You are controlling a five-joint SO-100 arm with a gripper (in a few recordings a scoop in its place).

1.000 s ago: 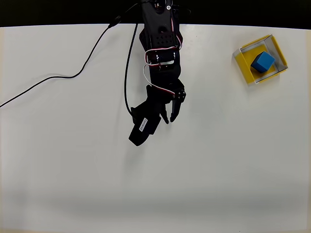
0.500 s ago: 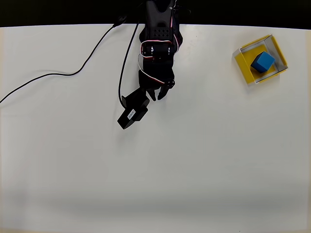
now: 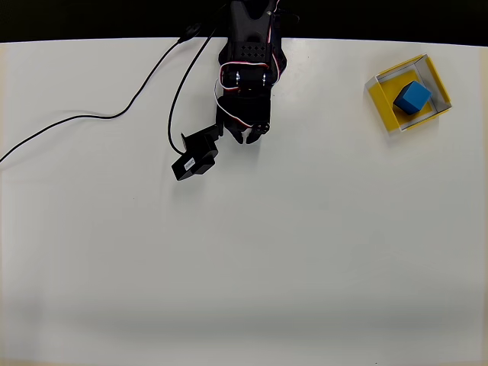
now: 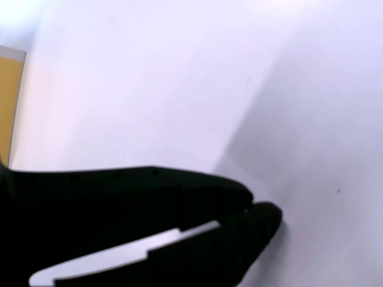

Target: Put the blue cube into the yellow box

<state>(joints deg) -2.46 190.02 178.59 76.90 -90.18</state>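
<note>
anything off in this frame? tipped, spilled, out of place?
Nothing stands out. The cube sits inside the box, turned at an angle to its walls but fully within them. The box rests flat on the table, rotated to the table's edge. The tool is shut, holding nothing.

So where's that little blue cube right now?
In the overhead view the blue cube sits inside the yellow box at upper right, far from the gripper.

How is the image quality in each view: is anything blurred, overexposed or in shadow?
Overhead view: sharp and evenly lit; the small bright-blue cube inside the shallow yellow box with pale walls is clear, and the white table darkens slightly toward the bottom edge. Wrist view: soft and washed out, the black gripper blurred up close, with a grey shadow on the right.
</note>
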